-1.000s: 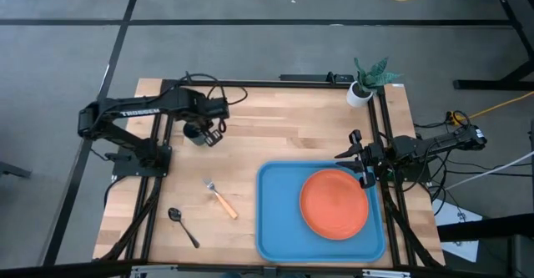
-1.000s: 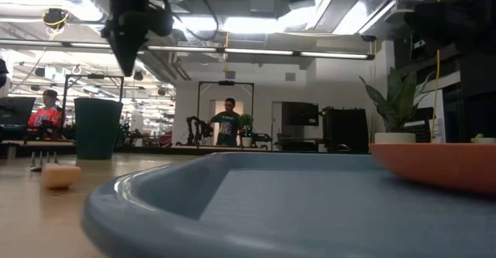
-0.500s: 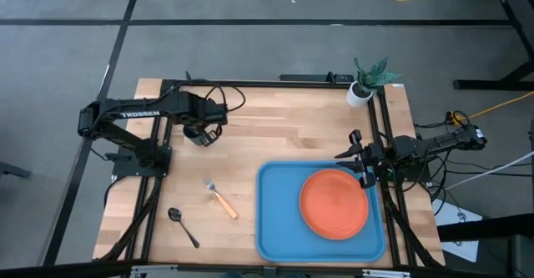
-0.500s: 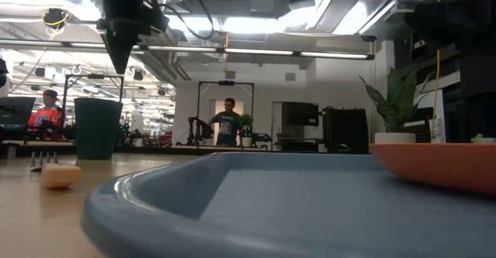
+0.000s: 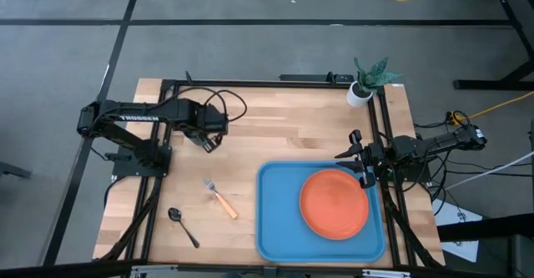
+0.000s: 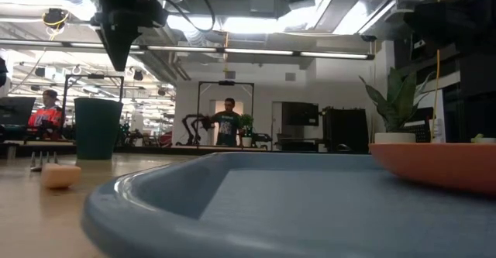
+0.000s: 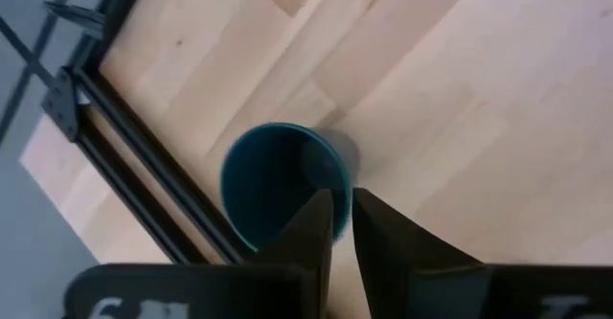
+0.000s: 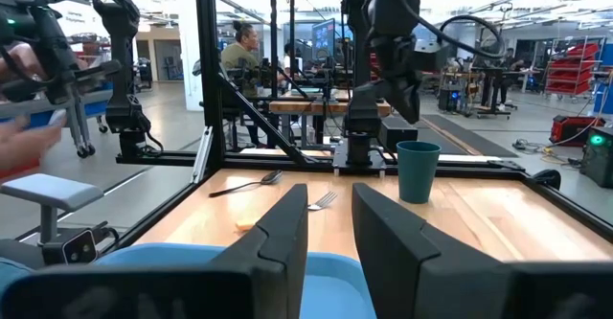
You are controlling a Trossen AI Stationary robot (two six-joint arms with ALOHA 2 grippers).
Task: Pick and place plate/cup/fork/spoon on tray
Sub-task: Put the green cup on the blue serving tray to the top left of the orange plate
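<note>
The dark teal cup (image 7: 278, 190) stands upright on the wood at the table's far left; it also shows in the low view (image 6: 98, 128). My left gripper (image 7: 342, 199) hangs shut just above the cup's rim, fingers pointing down, clear of it in the low view (image 6: 117, 60). The orange plate (image 5: 334, 203) lies flat in the blue tray (image 5: 275, 219) at the near right. My right gripper (image 5: 365, 168) is open and empty at the tray's far right rim, beside the plate. The orange-handled fork (image 5: 221, 199) and the dark spoon (image 5: 182, 225) lie on the table left of the tray.
A white pot with a green plant (image 5: 367, 82) stands at the far right corner. A black frame (image 5: 250, 83) runs along the table's far and side edges. Bare wood lies between the cup and the tray. People show in the room beyond the table.
My left gripper has shifted a little toward the table's near edge and now stands over the cup, still above its rim. The cup, the plate and my right arm have kept still.
</note>
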